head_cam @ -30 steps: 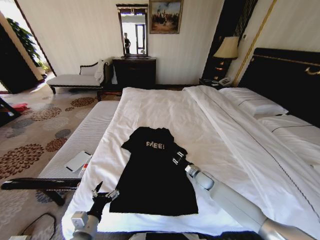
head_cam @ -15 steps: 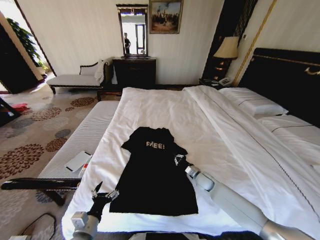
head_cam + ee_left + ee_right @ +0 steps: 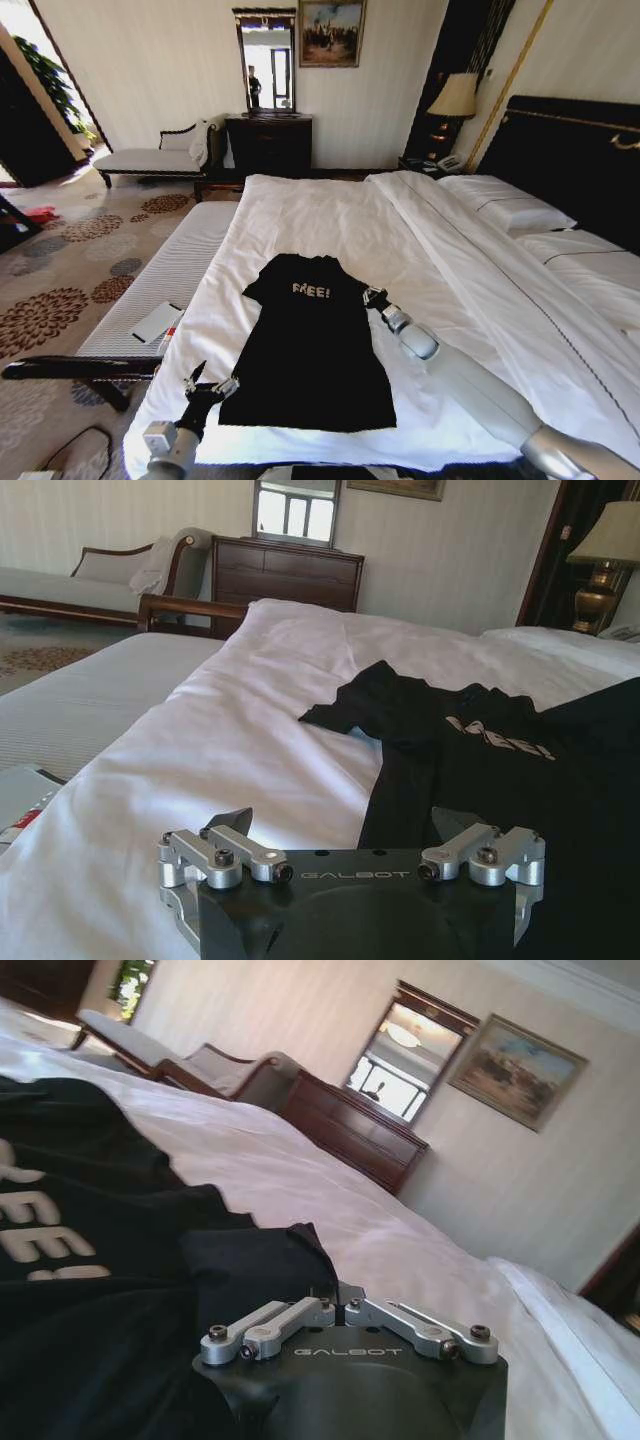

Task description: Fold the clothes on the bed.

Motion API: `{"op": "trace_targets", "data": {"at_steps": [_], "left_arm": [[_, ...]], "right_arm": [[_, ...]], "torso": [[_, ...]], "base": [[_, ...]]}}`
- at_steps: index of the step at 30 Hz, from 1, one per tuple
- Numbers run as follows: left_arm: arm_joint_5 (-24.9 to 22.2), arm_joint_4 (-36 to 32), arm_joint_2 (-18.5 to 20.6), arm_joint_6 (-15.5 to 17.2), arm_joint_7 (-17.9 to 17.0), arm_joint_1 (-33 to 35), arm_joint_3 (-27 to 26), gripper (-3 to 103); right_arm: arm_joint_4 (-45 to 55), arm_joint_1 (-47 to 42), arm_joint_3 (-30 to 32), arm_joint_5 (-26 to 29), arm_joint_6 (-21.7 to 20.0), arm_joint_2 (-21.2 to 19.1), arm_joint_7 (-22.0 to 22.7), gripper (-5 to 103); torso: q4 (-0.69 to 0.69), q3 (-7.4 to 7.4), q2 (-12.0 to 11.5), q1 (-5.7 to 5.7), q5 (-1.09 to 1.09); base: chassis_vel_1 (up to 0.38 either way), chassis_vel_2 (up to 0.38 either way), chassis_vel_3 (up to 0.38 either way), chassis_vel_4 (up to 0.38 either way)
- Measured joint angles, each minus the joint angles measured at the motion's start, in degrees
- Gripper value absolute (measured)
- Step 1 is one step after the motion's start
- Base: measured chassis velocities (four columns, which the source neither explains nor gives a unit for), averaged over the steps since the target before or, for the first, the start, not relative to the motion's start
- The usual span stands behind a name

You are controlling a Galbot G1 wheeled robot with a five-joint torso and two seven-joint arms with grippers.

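We hold right gripper pinching T-shirt sleeve to fold inward; left gripper spread, beside T-shirt's hem corner.

Black short-sleeved T-shirt lies flat, front up, on the near part of the bed, hem toward the near side edge, collar toward the far side. Small white "FREE!" lettering on chest. Both sleeves spread out. Bed: white sheets, duvet folded back along the right, pillows against dark headboard.
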Motion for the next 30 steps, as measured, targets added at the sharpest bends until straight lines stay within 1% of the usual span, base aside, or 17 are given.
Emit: {"op": "trace_targets", "data": {"at_steps": [1, 2, 6, 10, 17, 23, 27, 28, 30], "left_arm": [[-0.1, 0.0, 0.0, 0.0, 0.0, -0.1, 0.0, 100], [-0.1, 0.0, 0.0, 0.0, 0.0, -0.1, 0.0, 100], [-0.4, -0.2, -0.1, 0.0, -0.1, -0.4, -0.4, 100], [-0.9, -0.2, 0.0, 0.0, -0.2, -0.8, -0.5, 100], [-1.1, 0.0, 0.0, 0.2, -0.4, -1.3, -0.2, 100], [-1.3, 0.4, 0.1, 0.2, -0.4, -1.4, -0.3, 100], [-1.7, 0.8, 0.4, 0.6, -0.9, -2.3, -0.1, 100], [-1.9, 0.8, 0.5, 0.8, -1.1, -2.7, 0.0, 100], [-2.7, 1.1, 0.9, 1.5, -1.6, -3.8, 0.2, 100]], "right_arm": [[-1.0, 0.9, 0.7, 2.0, -0.8, 0.0, 0.3, 0], [-1.0, 0.9, 0.7, 2.0, -0.8, 0.0, 0.3, 0], [-4.0, 3.5, 2.1, 6.3, -2.7, 0.4, 0.9, 0], [-6.6, 5.2, 2.3, 8.0, -3.3, 0.7, 0.9, 0], [-11.0, 6.9, 1.2, 8.1, -2.9, 1.8, 0.3, 0], [-11.8, 5.9, 1.6, 9.5, -5.6, 2.6, 1.6, 0], [-12.8, 5.4, 2.0, 9.6, -6.4, 3.1, 2.3, 0], [-13.2, 5.3, 2.1, 9.8, -6.5, 3.3, 2.5, -3], [-13.4, 5.1, 2.4, 10.7, -6.8, 3.5, 2.8, 7]], "torso": [[0.0, 0.0, 0.0, 0.0, 0.01], [0.0, 0.0, 0.0, 0.0, 0.01], [0.0, 0.0, 0.0, 0.0, 0.0], [0.0, 0.0, 0.0, 0.0, 0.01], [0.0, 0.0, 0.0, 0.0, 0.0], [0.01, 0.0, 0.0, 0.0, 0.0], [-0.01, -0.01, 0.0, 0.0, 0.0], [0.0, 0.0, 0.0, 0.0, 0.0], [0.0, -0.01, 0.0, 0.0, 0.0]], "base": [[0.0, 0.0, 0.0, 0.0], [0.0, 0.0, 0.0, 0.0], [0.0, 0.0, 0.0, 0.0], [0.0, 0.0, 0.0, 0.0], [0.0, 0.0, 0.0, 0.0], [0.0, 0.0, 0.0, 0.0], [0.0, 0.0, 0.0, 0.0], [0.0, 0.0, 0.0, 0.0], [0.0, 0.0, 0.0, 0.0]]}}
